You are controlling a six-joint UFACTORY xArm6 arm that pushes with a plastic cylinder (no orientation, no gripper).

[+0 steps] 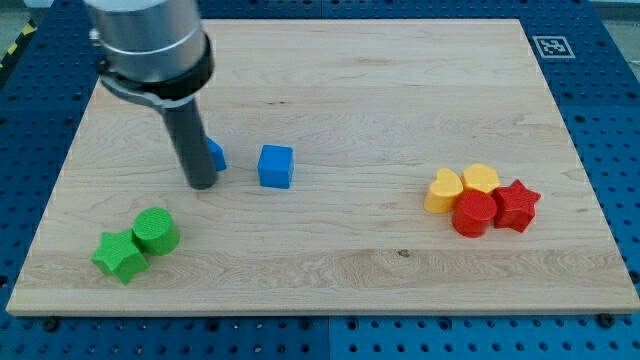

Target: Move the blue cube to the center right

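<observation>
I am at the approach step: my tip (202,185), a bare dark rod with no jaws to spread or pinch, rests on the pale wooden board (330,265) at the view's left. The solid blue plastic cube (276,166) lies just to its right, apart, with a half-hidden second blue block (216,155) touching my rod. Next I judge I must push the cube rightward toward the centre right, stopping short of the yellow and red blocks (482,198).

My tip (203,184) sits on the wooden board (330,260), touching a small blue block (216,155) partly hidden behind my rod. The blue cube (276,166) is just beside it at 3 o'clock. At 7 o'clock from my tip, a green cylinder (156,231) touches a green star (119,256). Far off at 3 o'clock, two yellow blocks (462,184), a red cylinder (474,214) and a red star (516,205) huddle together.
</observation>
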